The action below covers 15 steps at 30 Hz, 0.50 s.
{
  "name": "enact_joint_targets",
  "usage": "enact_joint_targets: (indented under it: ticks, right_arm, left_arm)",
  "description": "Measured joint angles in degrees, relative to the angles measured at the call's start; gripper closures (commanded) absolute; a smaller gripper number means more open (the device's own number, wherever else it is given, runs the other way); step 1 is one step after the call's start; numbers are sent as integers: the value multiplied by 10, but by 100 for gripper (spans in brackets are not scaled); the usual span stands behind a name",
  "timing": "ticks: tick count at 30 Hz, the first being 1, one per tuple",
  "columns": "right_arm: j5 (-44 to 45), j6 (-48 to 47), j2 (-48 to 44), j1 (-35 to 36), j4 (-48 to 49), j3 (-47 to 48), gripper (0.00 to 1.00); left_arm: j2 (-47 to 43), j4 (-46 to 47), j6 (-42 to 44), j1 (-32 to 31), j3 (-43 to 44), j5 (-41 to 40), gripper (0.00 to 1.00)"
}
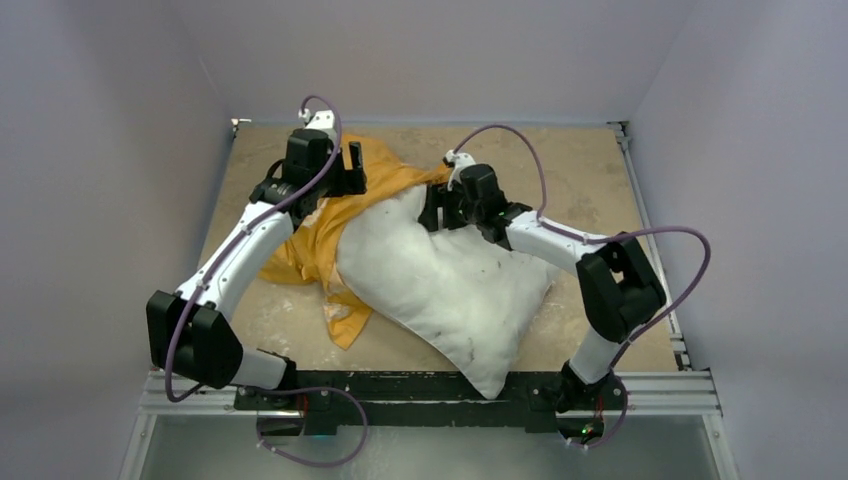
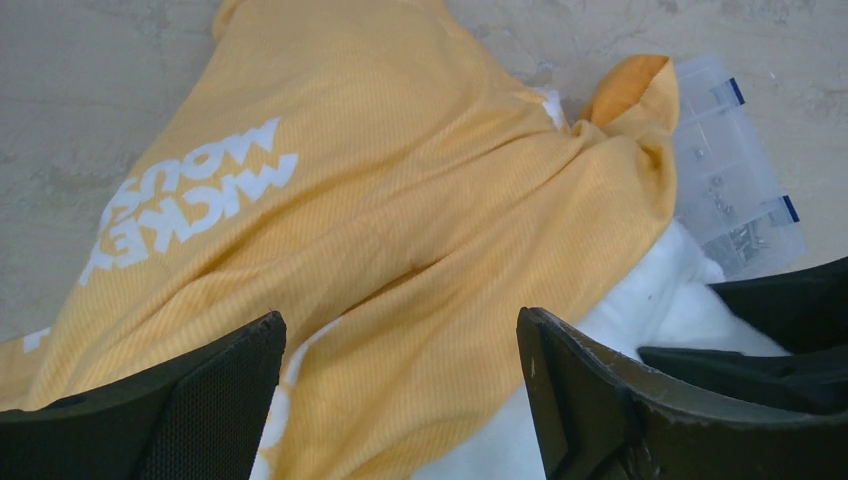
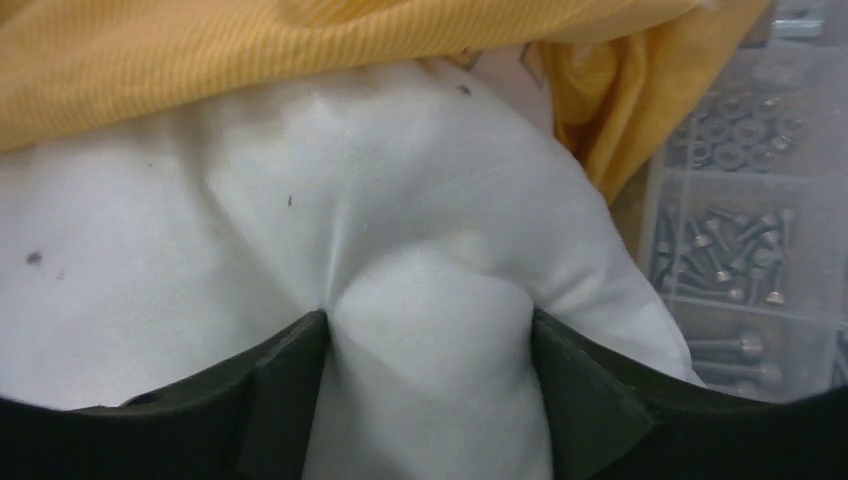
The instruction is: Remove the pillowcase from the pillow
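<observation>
The white pillow point(image 1: 450, 280) lies across the middle of the table, mostly bare, its near corner over the front edge. The orange pillowcase point(image 1: 320, 235) is bunched over its far left end. My left gripper point(image 1: 350, 165) hovers open above the pillowcase point(image 2: 400, 200), with nothing between the jaws point(image 2: 400, 340); white "MICKEY MOUSE" lettering shows on the cloth. My right gripper point(image 1: 435, 210) is closing on a bulge of the pillow point(image 3: 300, 220) at its far end, the jaws point(image 3: 430, 330) pressing into the stuffing on both sides. The pillowcase edge point(image 3: 250, 50) lies just beyond.
A clear plastic compartment box of screws and washers point(image 3: 740, 250) sits on the table next to the pillow's far end, also in the left wrist view point(image 2: 730, 170). Grey walls enclose the table. A metal rail point(image 1: 690, 385) runs along the front edge.
</observation>
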Motion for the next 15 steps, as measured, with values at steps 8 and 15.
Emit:
enact_joint_targets:
  ticks: [8, 15]
  right_arm:
    - [35, 0, -12, 47, 59, -39, 100]
    - [69, 7, -94, 89, 62, -52, 100]
  left_arm:
    - [74, -15, 16, -25, 77, 5, 15]
    - [132, -24, 28, -72, 119, 58, 15]
